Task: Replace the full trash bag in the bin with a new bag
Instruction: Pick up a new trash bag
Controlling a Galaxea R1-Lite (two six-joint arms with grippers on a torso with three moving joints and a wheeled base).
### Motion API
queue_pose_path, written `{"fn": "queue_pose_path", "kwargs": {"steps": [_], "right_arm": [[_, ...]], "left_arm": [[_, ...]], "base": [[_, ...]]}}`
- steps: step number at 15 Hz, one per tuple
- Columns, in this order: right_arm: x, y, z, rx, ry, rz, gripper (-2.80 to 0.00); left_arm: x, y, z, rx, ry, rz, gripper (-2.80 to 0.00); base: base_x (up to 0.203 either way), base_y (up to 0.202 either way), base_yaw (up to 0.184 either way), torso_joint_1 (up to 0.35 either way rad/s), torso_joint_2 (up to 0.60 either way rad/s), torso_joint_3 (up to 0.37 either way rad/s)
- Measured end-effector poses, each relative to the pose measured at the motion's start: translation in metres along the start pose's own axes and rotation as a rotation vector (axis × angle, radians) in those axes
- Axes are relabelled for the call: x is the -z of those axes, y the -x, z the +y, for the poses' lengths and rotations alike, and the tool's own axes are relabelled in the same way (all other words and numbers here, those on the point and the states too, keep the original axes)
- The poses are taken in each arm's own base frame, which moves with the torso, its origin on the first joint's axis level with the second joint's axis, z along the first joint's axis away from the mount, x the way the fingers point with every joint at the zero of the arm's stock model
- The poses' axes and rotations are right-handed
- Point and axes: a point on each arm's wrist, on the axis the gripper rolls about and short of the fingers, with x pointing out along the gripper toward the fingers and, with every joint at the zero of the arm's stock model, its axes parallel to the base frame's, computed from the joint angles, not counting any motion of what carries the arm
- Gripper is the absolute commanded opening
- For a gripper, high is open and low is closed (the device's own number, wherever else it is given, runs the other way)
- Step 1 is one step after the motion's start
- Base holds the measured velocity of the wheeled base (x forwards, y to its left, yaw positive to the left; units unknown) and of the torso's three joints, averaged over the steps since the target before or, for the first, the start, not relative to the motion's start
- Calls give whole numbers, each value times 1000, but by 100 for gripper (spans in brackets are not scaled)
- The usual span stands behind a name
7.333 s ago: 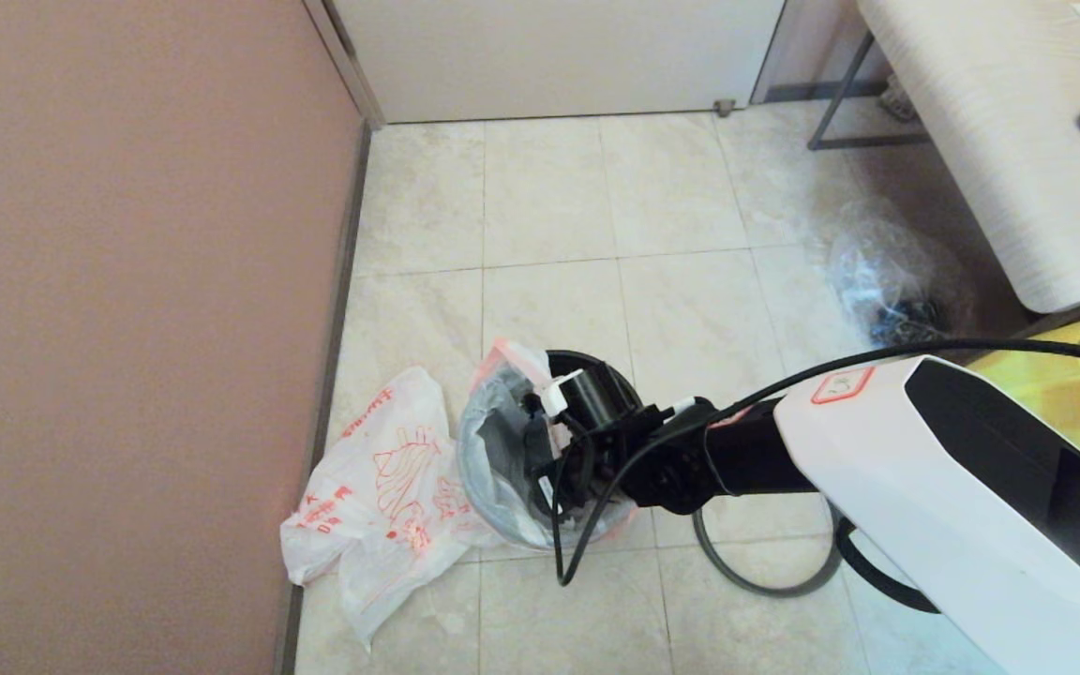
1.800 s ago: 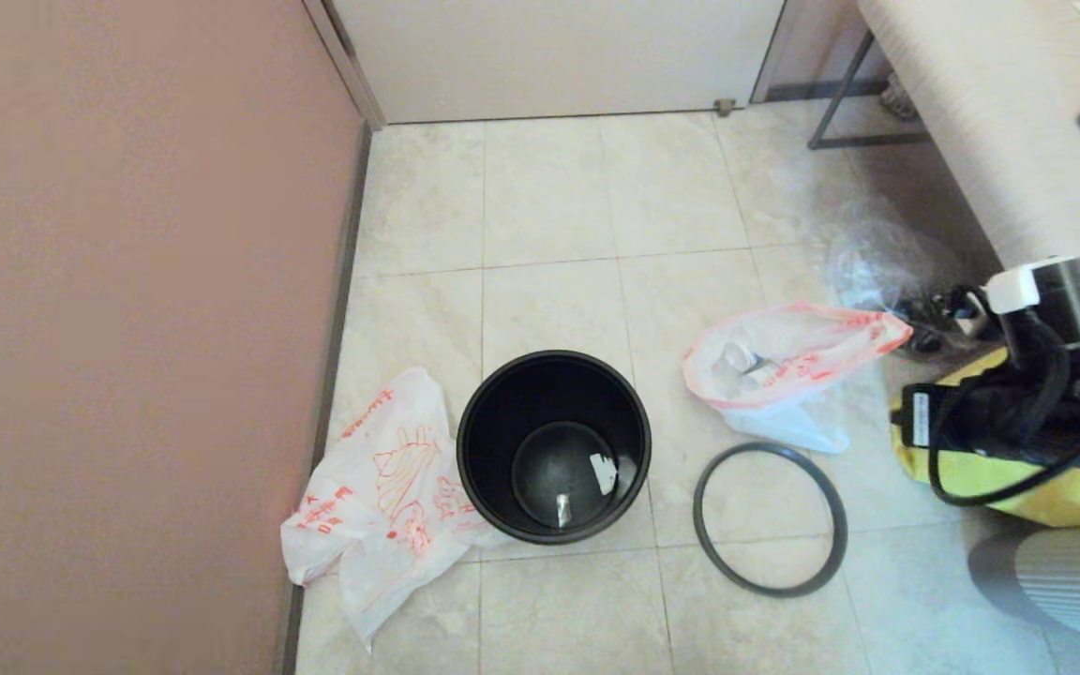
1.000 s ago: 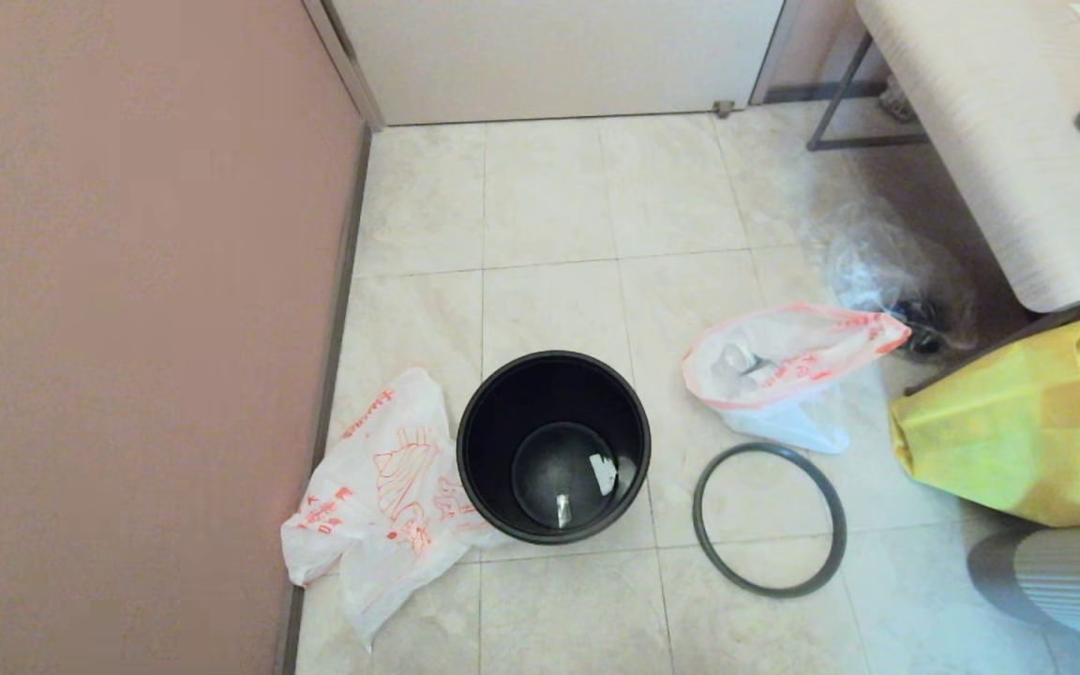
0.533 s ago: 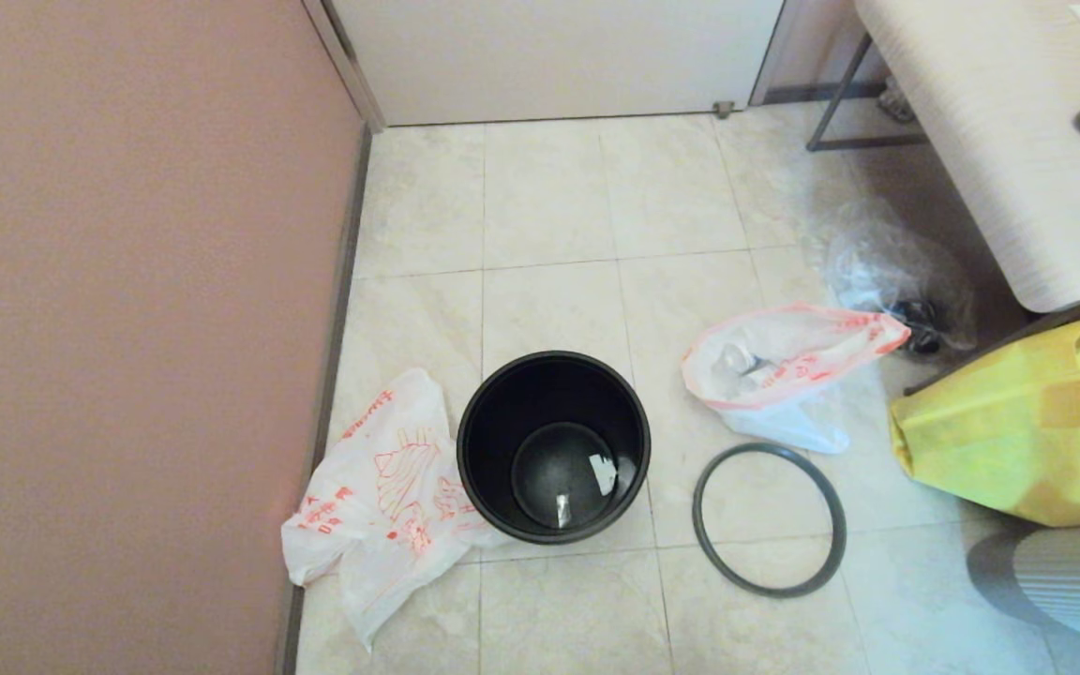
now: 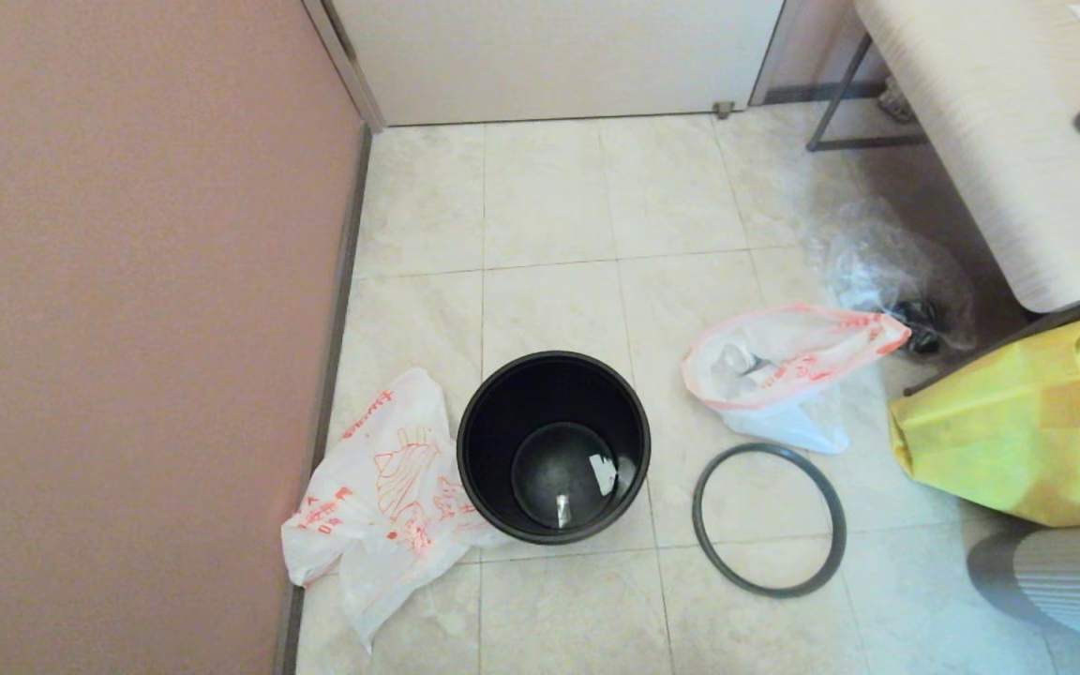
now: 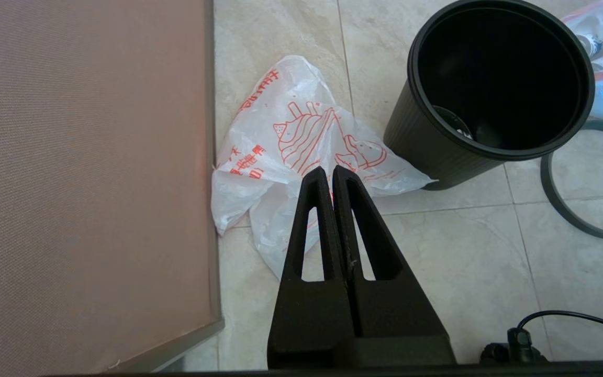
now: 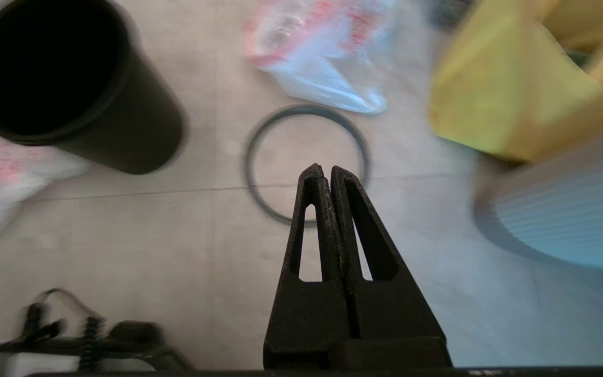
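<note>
Head view: I see no arm here, only the floor (image 5: 549,197). The bin (image 5: 553,448) stands upright with no bag in it, a few small scraps on its bottom.
New bag: the new bag (image 5: 381,487) lies flat and crumpled at the bin's 9 o'clock, touching its base, with the wall (image 5: 127,328) on its far side.
Full trash bag: the full trash bag (image 5: 779,375) sits at the bin's 2 o'clock, apart from it, mouth open upwards.
Rim ring: the rim ring (image 5: 770,518) lies flat on the tiles at the bin's 3 o'clock, just below the full trash bag.
Other things: a clear bag (image 5: 887,277) and a yellow bag (image 5: 1009,431) sit further right beside the table (image 5: 990,122).
Left wrist view: only here do I see the left gripper (image 6: 330,175). Its jaws are pressed together on nothing, held above the floor. The new bag (image 6: 301,141) lies just past the tips at 12 o'clock, the bin (image 6: 437,146) at 2 o'clock.
Right wrist view: only here do I see the right gripper (image 7: 322,175). Its jaws are pressed together and empty. The rim ring (image 7: 259,141) lies under and beyond the tips, the full trash bag (image 7: 327,63) further at 12 o'clock, the bin (image 7: 139,125) at 10 o'clock, the yellow bag (image 7: 505,99) at 2 o'clock.
</note>
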Motion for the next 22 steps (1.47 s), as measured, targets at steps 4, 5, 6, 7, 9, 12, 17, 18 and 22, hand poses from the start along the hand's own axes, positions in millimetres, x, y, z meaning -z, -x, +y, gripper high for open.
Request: {"fn": "queue_pose_path", "kwargs": {"steps": [4, 5, 6, 7, 9, 12, 17, 18, 22], "right_arm": [[6, -3, -1, 24, 12, -21, -280], [6, -3, -1, 24, 9, -19, -280], [7, -3, -1, 24, 8, -18, -280], [7, -4, -1, 24, 8, -16, -280], [7, -4, -1, 24, 8, -16, -280], [7, -4, -1, 24, 7, -15, -280], [7, -4, -1, 25, 7, -15, -280], [7, -4, -1, 25, 7, -15, -280], [7, -4, -1, 24, 8, -15, -280]], "left_arm": [[0, 0, 0, 1, 0, 0, -280], [0, 0, 0, 0, 0, 0, -280], [0, 0, 0, 1, 1, 0, -280], [0, 0, 0, 1, 0, 0, -280], [0, 0, 0, 0, 0, 0, -280], [0, 0, 0, 0, -1, 0, -280], [0, 0, 0, 0, 0, 0, -280], [0, 0, 0, 0, 0, 0, -280], [0, 0, 0, -2, -1, 5, -280]], "base": [[0, 0, 0, 0, 0, 0], [0, 0, 0, 0, 0, 0], [0, 0, 0, 0, 0, 0], [0, 0, 0, 0, 0, 0], [0, 0, 0, 0, 0, 0], [0, 0, 0, 0, 0, 0], [0, 0, 0, 0, 0, 0], [0, 0, 0, 0, 0, 0], [0, 0, 0, 0, 0, 0]]}}
